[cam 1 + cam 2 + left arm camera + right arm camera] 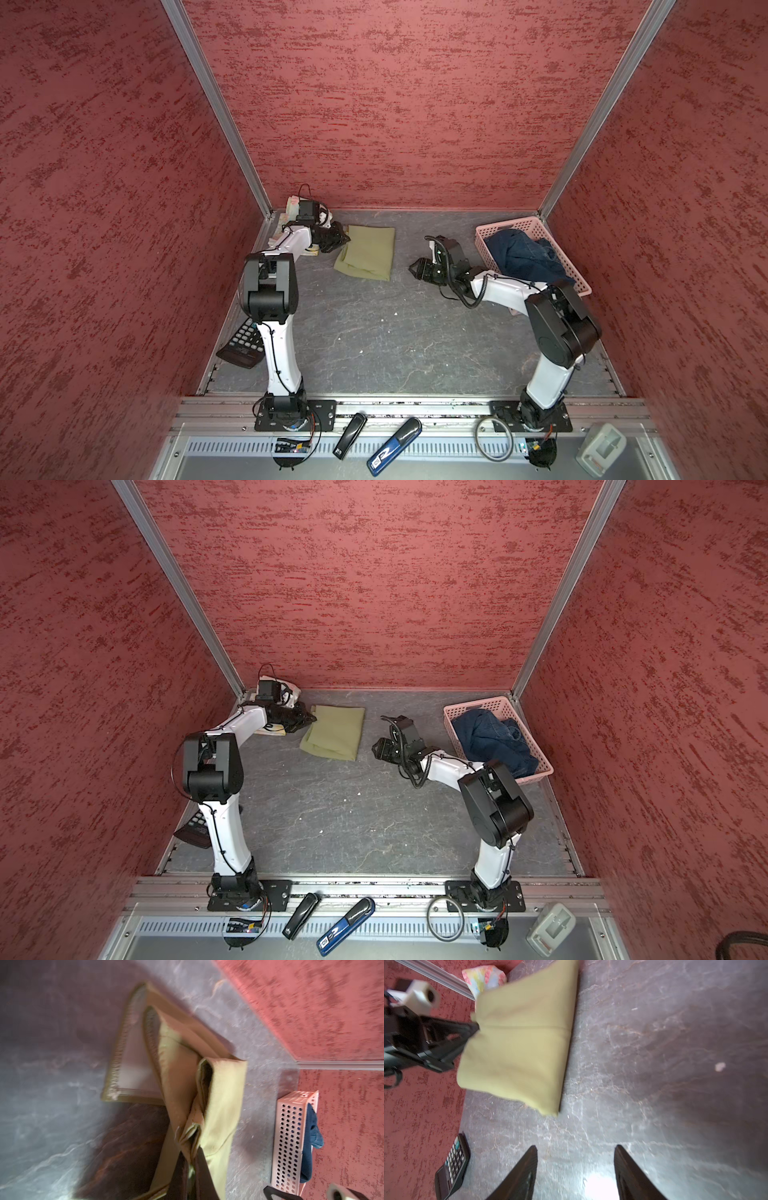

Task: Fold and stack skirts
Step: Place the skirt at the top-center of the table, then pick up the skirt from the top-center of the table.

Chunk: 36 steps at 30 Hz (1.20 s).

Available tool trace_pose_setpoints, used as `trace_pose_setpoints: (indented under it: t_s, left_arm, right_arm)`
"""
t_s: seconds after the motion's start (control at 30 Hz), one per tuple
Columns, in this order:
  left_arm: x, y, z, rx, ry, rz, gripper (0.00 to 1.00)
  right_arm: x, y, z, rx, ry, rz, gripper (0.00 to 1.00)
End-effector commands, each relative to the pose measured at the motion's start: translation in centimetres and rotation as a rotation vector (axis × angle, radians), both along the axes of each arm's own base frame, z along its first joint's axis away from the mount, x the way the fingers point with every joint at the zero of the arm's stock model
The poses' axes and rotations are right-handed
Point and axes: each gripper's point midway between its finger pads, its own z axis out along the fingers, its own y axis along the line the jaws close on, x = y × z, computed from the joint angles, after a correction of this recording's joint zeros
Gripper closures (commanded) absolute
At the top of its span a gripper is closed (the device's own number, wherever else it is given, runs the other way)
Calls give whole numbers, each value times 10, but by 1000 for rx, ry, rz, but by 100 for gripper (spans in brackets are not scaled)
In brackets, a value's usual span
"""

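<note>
Both top views are evenly lit and fairly sharp, the walls [104,166] splayed by the wide lens, with a pale sheen along the tabletop's [395,388] near edge. Both wrist views are smeared by blur: the olive skirt [220,1095] looks soft beside a dark shadow, and in the right wrist view a white glare patch [600,1186] burns out the tabletop.

folded skirt [368,251] on the table [395,332]; left of it the flowered skirt [481,978], right of it the basket [509,226] holding the denim skirt [523,253].

olive skirt [368,251]; dark-blue skirt [519,253]; pastel floral skirt [481,978]; pink basket [507,223]
</note>
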Motion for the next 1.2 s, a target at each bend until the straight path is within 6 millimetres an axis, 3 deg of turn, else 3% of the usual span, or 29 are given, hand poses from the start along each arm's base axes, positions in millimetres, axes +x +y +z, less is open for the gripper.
trace_pose_setpoints:
  t_s: [0.0, 0.1, 0.13, 0.23, 0.3, 0.37, 0.47, 0.57, 0.77, 0.9, 1.0, 1.17]
  left_arm:
    - [-5, 15, -21, 21, 53, 45, 100]
    - [-6, 24, -28, 43, 76, 71, 100]
    - [-6, 26, -27, 56, 79, 74, 92]
    - [-2, 29, -7, 74, 16, 80, 43]
    - [-1, 29, 14, 110, -51, 86, 19]
    - [-1, 30, 35, 170, -100, 88, 3]
    - [-4, 23, 57, 289, -118, 73, 0]
    - [-12, -1, 62, 431, -99, 37, 0]
    - [-28, -62, 26, 771, -7, -48, 0]
    - [-25, -95, 19, 935, -25, -53, 0]
    - [-18, -112, 12, 1038, -43, -37, 0]
    - [-7, -114, -3, 1152, -20, -6, 3]
  right_arm:
    - [10, 11, -1, 41, 13, 12, 40]
    - [18, 18, -3, 70, 23, 10, 39]
    - [21, 20, -3, 81, 28, 7, 39]
    - [25, 27, -4, 120, 35, 8, 38]
    - [27, 28, -2, 138, 34, 2, 38]
    - [29, 25, 3, 172, 28, -11, 38]
    - [30, 11, 7, 217, 23, -51, 38]
    - [27, -12, 12, 210, -3, -113, 37]
    - [6, -70, 20, 96, -61, -275, 37]
    - [-12, -96, 31, 64, -92, -320, 37]
    - [-24, -109, 35, 56, -104, -337, 37]
    - [-44, -124, 50, 55, -140, -349, 37]
